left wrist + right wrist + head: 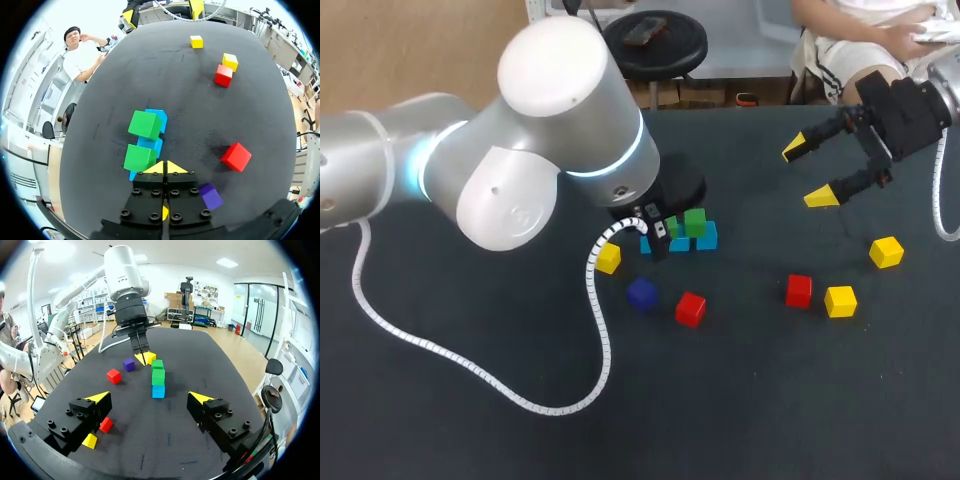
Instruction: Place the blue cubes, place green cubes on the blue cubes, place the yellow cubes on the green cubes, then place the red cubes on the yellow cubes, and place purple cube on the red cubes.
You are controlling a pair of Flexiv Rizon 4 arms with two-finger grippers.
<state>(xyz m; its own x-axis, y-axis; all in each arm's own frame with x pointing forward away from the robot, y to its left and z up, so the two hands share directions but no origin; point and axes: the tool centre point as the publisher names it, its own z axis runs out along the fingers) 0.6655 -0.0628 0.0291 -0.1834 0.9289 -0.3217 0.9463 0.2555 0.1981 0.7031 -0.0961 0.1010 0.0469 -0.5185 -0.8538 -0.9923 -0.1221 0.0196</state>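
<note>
A short row of blue cubes (pixel 706 238) lies mid-table with two green cubes (pixel 695 221) on top; in the left wrist view these are the green cubes (pixel 145 124) over the blue cubes (pixel 151 145). My left gripper (pixel 165 167) is shut and empty, its tips just beside the nearer green cube (pixel 139 157). In the head view the left gripper (pixel 655 235) sits at the row's left end. A yellow cube (pixel 608 259), purple cube (pixel 641 293) and red cube (pixel 690 308) lie close by. My right gripper (pixel 810 172) hangs open and empty at the far right, well above the table.
A red cube (pixel 798 290) and two yellow cubes (pixel 840 300) (pixel 886 251) lie on the right side of the black table (pixel 770 400). The left arm's white cable (pixel 470 365) loops over the front left. From the right gripper (pixel 149 398) the cube row (pixel 158 376) is straight ahead.
</note>
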